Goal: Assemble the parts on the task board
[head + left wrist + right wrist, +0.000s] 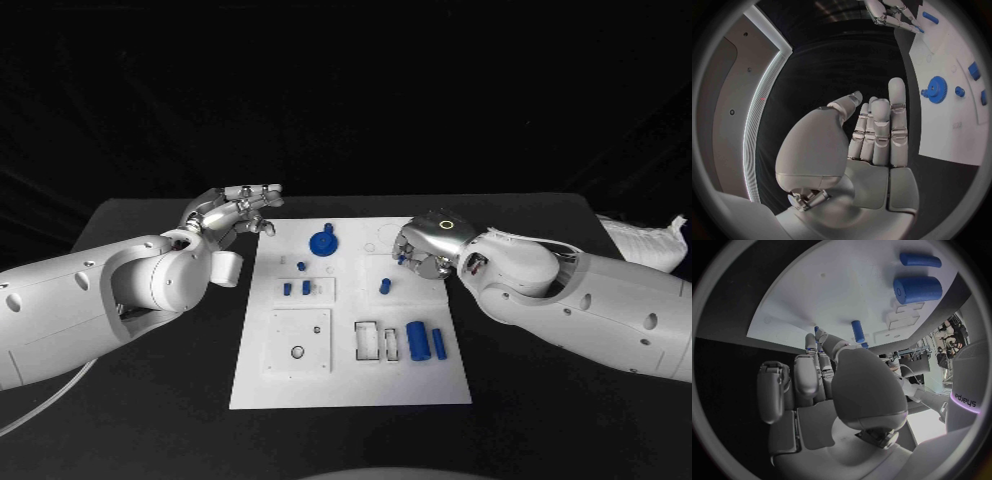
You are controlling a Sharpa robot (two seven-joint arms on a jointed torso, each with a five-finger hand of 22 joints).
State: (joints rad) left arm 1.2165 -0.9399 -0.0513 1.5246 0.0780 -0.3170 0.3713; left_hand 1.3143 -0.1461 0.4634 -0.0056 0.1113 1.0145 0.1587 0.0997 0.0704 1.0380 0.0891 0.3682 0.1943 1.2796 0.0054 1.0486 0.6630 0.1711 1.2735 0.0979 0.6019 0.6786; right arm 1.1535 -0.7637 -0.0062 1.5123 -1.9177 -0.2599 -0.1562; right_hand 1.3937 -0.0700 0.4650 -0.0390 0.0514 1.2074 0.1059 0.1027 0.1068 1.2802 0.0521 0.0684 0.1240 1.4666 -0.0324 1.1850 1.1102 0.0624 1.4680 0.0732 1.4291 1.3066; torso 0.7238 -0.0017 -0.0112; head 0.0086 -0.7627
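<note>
Head view has the white task board (281,380) lying in the middle of the black table (144,400), with a blue gear (325,243) near its far edge and two blue cylinders (417,341) toward its right edge. Off the board's far left corner, the left hand (235,213) hovers with fingers close together and nothing in them. Over the board's right edge, the right hand (417,252) has its fingers near a small blue peg (385,286); I cannot tell whether it grasps anything.

The silver many-fingered left hand (873,135) stood flat, fingers straight and close together, holding nothing, over the black table (836,65) just off an edge of the white task board (948,135). A blue toothed gear (934,90) sat on the board near that edge
</note>
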